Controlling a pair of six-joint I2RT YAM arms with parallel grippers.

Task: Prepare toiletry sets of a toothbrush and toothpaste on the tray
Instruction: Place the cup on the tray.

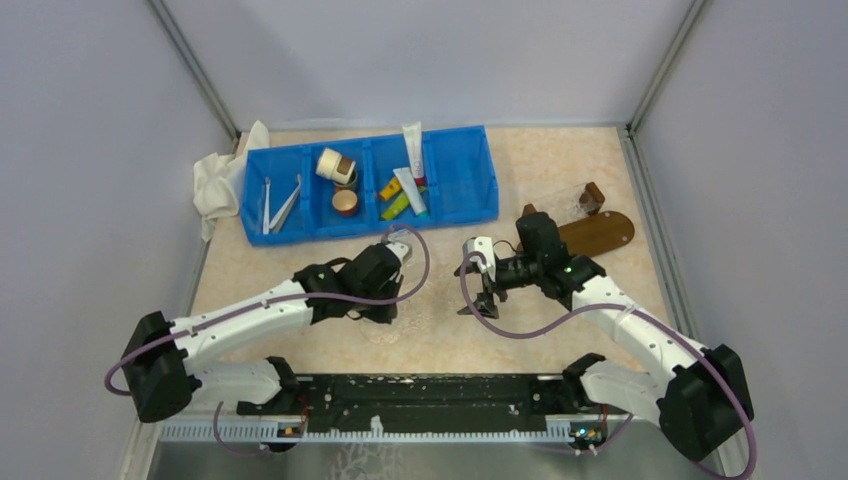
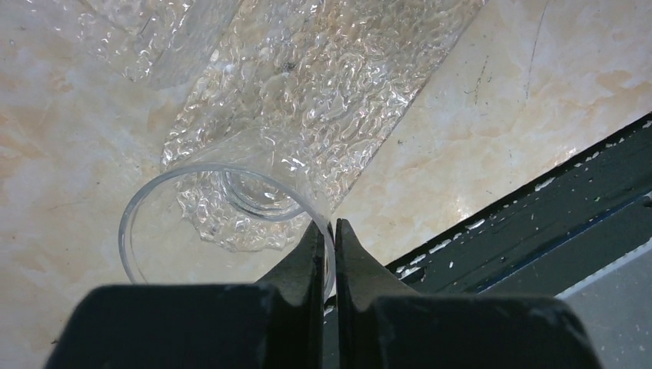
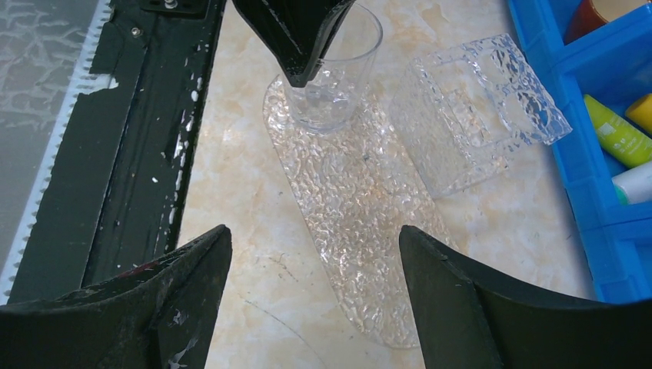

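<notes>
The left tool, clenched on a clear cup's rim, seems to be standing it on the clear tray to hold a set, the right tool waits released, and toothbrushes and toothpaste tubes lie in the blue bin.

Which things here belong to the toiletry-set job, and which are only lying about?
For the job: toothbrushes and toothpaste tubes, both in the blue bin; clear tray; probably the clear cup, pinched at its rim by the left hand.

Lying about, it seems: white cloth, small round pots, clear box, brown tray.
</notes>
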